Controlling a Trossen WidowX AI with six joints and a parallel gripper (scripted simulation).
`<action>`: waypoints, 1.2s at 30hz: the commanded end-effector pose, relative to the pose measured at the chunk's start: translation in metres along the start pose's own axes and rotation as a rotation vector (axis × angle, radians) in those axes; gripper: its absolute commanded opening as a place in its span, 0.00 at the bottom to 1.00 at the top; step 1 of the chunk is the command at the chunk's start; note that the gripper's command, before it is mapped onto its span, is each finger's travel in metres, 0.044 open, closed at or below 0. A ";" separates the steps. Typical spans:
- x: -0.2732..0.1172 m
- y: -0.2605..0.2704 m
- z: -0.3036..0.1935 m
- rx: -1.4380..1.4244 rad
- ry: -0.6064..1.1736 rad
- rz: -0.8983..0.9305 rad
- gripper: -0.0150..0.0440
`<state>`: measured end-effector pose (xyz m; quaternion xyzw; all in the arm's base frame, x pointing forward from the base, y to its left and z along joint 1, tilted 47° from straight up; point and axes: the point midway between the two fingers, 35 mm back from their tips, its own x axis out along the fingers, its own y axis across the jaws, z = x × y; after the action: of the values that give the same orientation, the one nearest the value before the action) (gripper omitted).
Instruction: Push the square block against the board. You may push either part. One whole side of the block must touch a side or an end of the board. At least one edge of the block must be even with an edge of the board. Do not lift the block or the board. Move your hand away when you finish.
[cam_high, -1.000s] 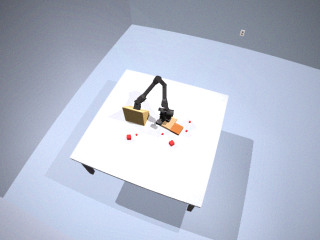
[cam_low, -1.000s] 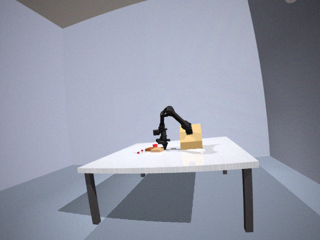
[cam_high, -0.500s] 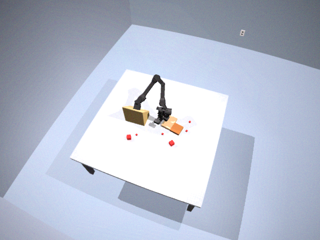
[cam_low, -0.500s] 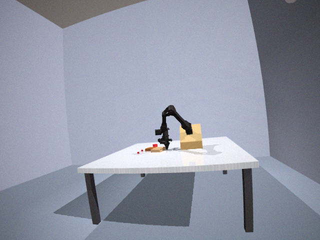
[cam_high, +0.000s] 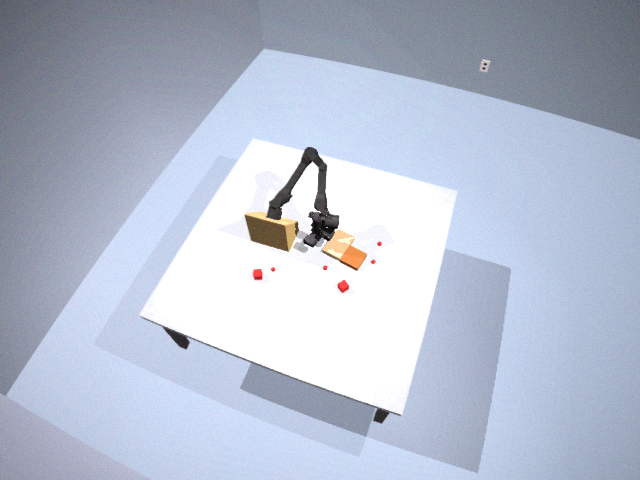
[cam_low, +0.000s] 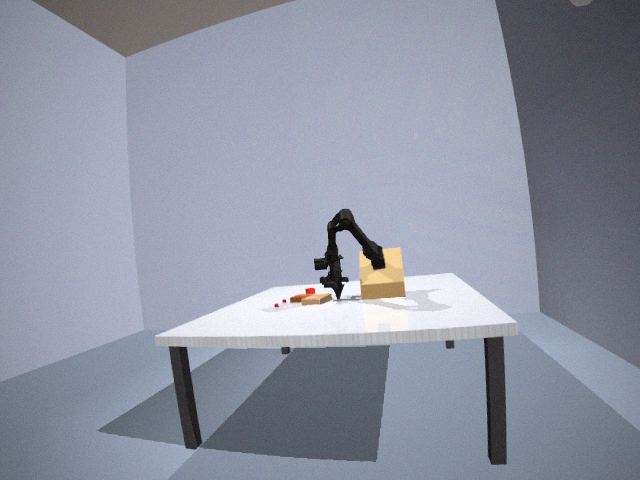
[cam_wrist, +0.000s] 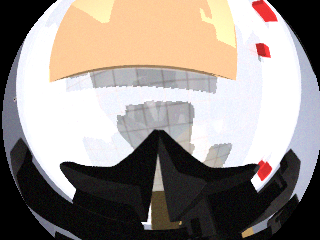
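The light tan board (cam_high: 336, 245) (cam_low: 316, 299) (cam_wrist: 145, 47) lies flat on the table. The orange square block (cam_high: 353, 257) (cam_low: 297, 298) lies flat against the board's far side from the gripper, at the board's front end in the top view. Their sides look in contact there, and their front edges look nearly in line; a small gap or offset cannot be ruled out. My gripper (cam_high: 312, 242) (cam_low: 338, 298) (cam_wrist: 158, 134) is shut and empty, its tips low over the table. The tips stand apart from the board's near side. The block is out of the wrist view.
A big tan box (cam_high: 269, 233) (cam_low: 382, 273) stands by the arm's base, left of the gripper in the top view. Red cubes (cam_high: 257, 274) (cam_high: 343, 286) lie toward the front. Several smaller red cubes (cam_high: 325, 267) (cam_high: 373, 261) (cam_high: 379, 243) lie around the two parts.
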<state>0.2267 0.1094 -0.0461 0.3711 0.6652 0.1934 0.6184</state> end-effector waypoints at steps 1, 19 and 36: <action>-0.014 0.000 0.004 -0.005 -0.006 -0.003 0.25; -0.053 0.019 0.025 -0.282 -0.009 -0.014 0.25; -0.057 0.061 0.065 -0.872 -0.008 -0.018 0.25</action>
<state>0.2943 0.0926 0.0209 0.1022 0.5410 0.4294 0.7159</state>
